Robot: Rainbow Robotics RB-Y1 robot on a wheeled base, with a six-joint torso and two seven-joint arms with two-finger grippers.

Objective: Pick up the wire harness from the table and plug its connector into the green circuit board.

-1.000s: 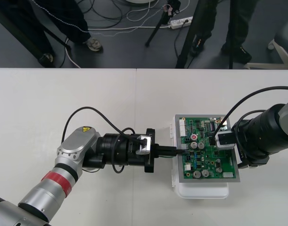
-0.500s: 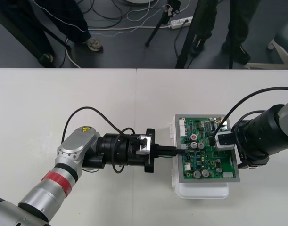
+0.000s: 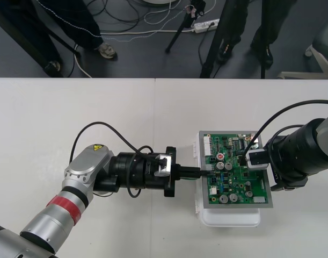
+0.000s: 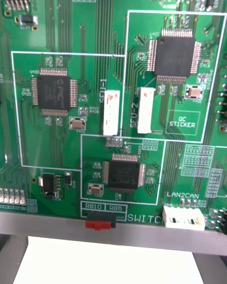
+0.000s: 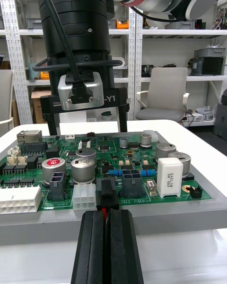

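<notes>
The wire harness [image 5: 101, 209] is pinched in the left gripper [image 5: 107, 215]. Its two black fingers [image 5: 123, 246] are pressed flat together, and a sliver of red wire shows in the seam between them. Straight out past the fingertips sits the harness's small black plug [image 5: 108, 194], right up against the near edge of the green circuit board [image 5: 118, 163]. It is in line with the row of connectors there, with a white connector [image 5: 85, 197] just to one side of it and a dark connector [image 5: 131, 180] on the other. From where I stand I can't tell whether the plug is properly seated in the board or only pushed up to it. Seen from above, the left gripper lies level and low over the table [image 3: 99, 113], reaching in on the left arm to the board's left edge, about halfway along it. The board rests on its white base [image 3: 228, 219], which sticks out beyond it on the side nearest the robot. Across the board, at the opposite edge, the right gripper [image 5: 90, 131] stands just beyond the board with its fingers spread apart, released. Its wrist camera looks straight down at the board's black chips [image 4: 172, 57]. The two grippers are well apart, with the board between them.
</notes>
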